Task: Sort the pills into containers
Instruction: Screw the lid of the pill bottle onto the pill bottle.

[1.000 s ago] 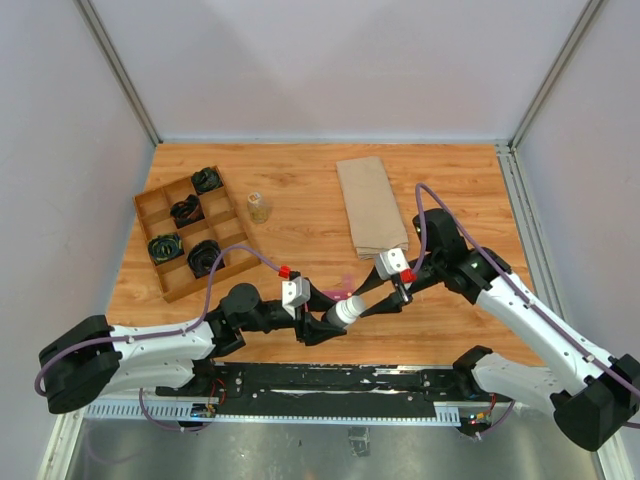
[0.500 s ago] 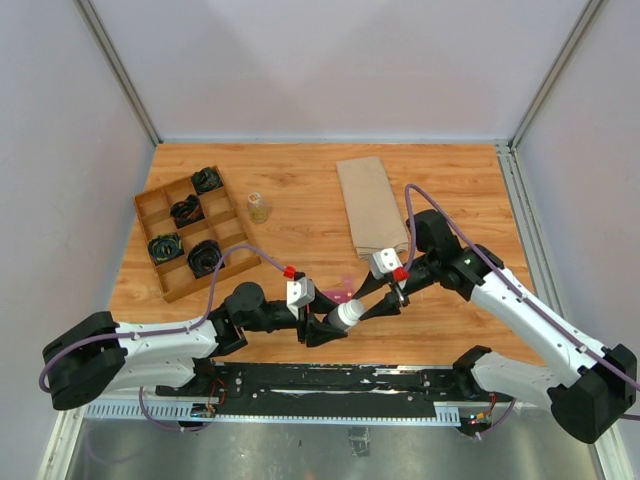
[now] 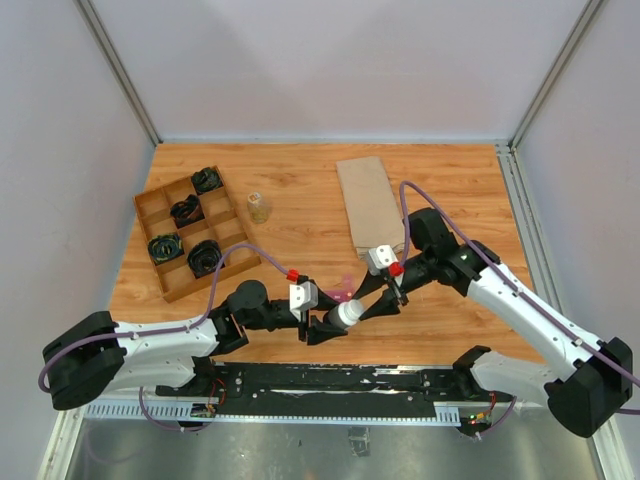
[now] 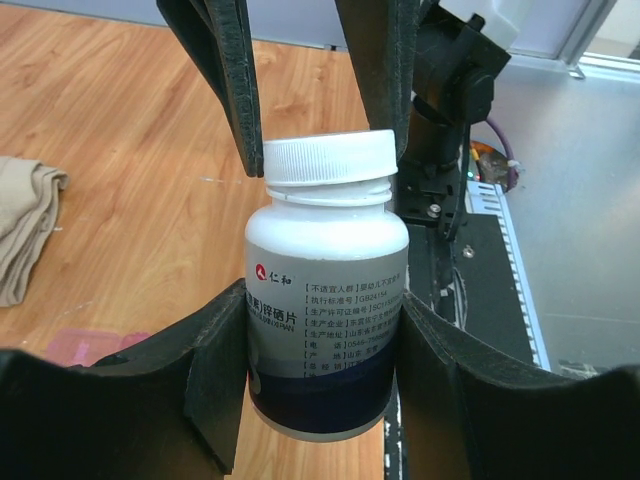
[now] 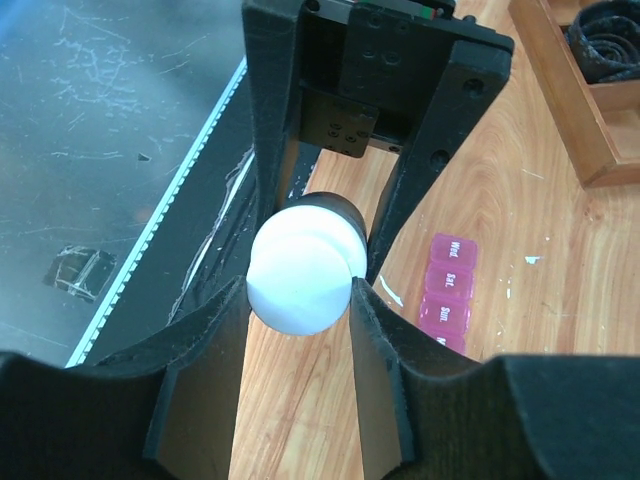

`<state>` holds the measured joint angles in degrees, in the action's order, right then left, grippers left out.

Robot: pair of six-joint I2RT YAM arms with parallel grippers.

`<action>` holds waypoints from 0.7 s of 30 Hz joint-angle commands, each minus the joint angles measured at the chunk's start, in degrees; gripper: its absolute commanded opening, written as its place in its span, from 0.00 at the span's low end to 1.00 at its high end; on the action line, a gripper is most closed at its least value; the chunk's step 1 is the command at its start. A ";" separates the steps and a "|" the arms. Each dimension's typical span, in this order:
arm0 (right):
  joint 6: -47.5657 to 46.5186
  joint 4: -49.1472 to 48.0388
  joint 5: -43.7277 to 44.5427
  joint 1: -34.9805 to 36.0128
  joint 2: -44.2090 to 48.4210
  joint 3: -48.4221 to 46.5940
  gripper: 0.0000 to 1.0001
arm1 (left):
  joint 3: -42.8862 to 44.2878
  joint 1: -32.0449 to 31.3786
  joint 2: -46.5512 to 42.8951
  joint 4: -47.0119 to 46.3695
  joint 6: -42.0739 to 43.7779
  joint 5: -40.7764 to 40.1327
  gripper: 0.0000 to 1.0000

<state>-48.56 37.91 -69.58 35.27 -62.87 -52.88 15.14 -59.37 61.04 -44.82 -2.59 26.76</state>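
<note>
A white pill bottle [image 4: 325, 300] with a dark blue band and printed label hangs well above the front part of the table, and my left gripper [image 4: 320, 350] is shut on its body. My right gripper [image 5: 300, 300] is shut on the bottle's white ribbed cap [image 5: 300, 275], seen end-on; its fingers [image 4: 235, 90] flank the cap [image 4: 328, 158] from above. In the top view the bottle [image 3: 345, 313] bridges the two grippers. The containers [image 5: 450, 290], a pink strip with day labels, lie on the wood right behind the bottle, lids up, partly hidden [image 3: 346, 289]. No pills show.
A brown wooden divided tray [image 3: 196, 222] with black items sits at the left. A small clear bottle [image 3: 260, 207] stands beside it. A folded tan cloth [image 3: 370, 205] lies at the back centre-right. The black base rail [image 3: 330, 385] runs along the near edge.
My right wrist has shifted slightly left and its arm has swung inward, still on the cap. The left arm and bottle have barely moved.
</note>
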 commanded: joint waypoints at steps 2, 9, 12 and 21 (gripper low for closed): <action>7.83 -6.12 7.85 1.09 0.50 0.24 0.28 | 2.19 -0.34 -1.01 -12.64 2.26 -5.21 0.00; 12.33 -6.99 12.90 0.91 -2.40 -0.98 0.27 | 2.20 -0.33 -3.00 -13.98 5.20 -12.58 0.00; 14.91 -7.05 13.25 0.84 -3.89 -1.74 0.26 | 2.71 -0.33 -2.73 -13.19 6.79 -15.29 0.00; 31.49 -15.79 21.33 -1.08 -7.16 -0.95 0.26 | 3.75 -0.35 -0.25 -18.75 7.44 -24.78 0.00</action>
<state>-27.55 25.98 -56.49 35.00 -67.96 -55.46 14.57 -59.37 60.93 -44.91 4.32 8.12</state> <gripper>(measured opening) 0.420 0.561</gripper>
